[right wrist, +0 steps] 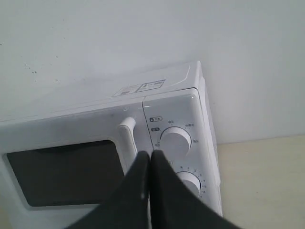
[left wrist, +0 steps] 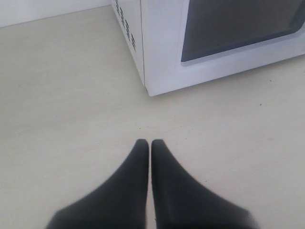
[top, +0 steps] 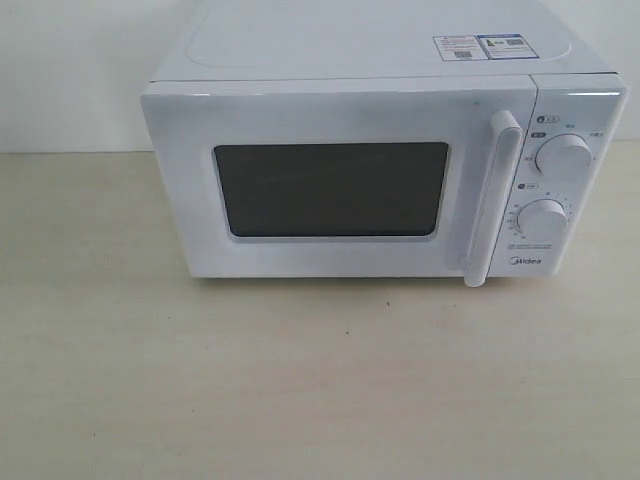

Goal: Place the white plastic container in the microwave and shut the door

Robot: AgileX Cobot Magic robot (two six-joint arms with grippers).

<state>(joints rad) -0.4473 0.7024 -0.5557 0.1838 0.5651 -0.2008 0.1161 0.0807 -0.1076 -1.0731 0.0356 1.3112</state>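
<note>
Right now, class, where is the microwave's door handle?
In the exterior view, the handle stands upright right of centre, between the dark window and the two dials.

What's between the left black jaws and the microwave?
Only bare pale tabletop lies between the left jaws and the microwave, as the left wrist view shows.

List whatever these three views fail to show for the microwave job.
- Inside the microwave: exterior view, hidden by the shut door and its dark window.
- The white plastic container: appears in no view.
- The top labels: exterior view, print too small.
- The lower dial: right wrist view, partly covered by the right gripper.
</note>
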